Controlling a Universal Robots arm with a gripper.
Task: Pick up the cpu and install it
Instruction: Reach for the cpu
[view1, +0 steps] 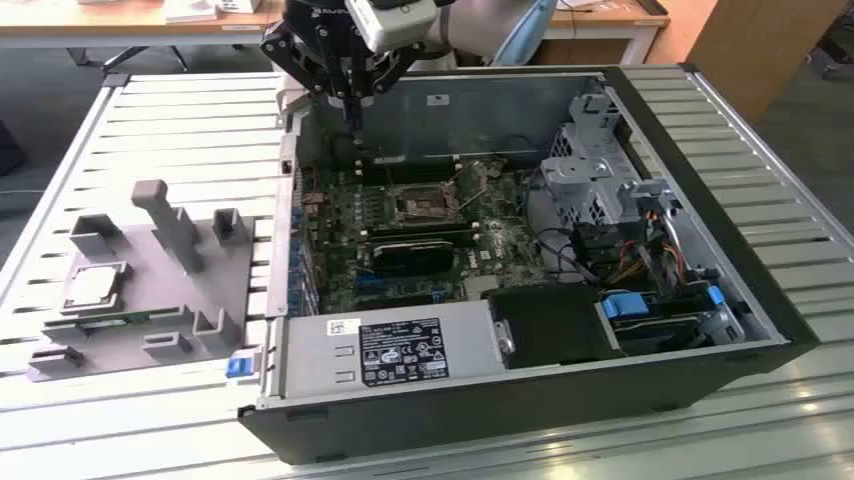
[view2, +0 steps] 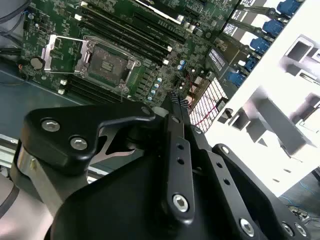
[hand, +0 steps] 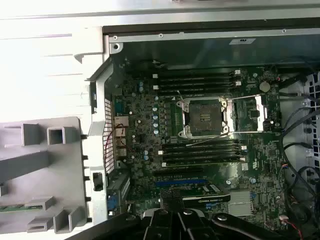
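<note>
The gripper (view1: 354, 110) hangs over the open computer case (view1: 534, 400), fingers pressed together with nothing between them. The cpu (view1: 94, 287) lies flat in the grey fixture tray (view1: 160, 300), well apart, on the exterior view's left. The pick-up is not yet made; doing it well likely means spreading the fingers, gripping opposite edges and keeping the chip level for the open socket (hand: 205, 117).

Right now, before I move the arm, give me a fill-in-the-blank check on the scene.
1. The cpu lies ____ the case, on the grey tray.
2. The socket is ____, its cover swung open.
3. The gripper hovers over the case, shut, holding ____.
Missing words: outside; empty; nothing.
</note>
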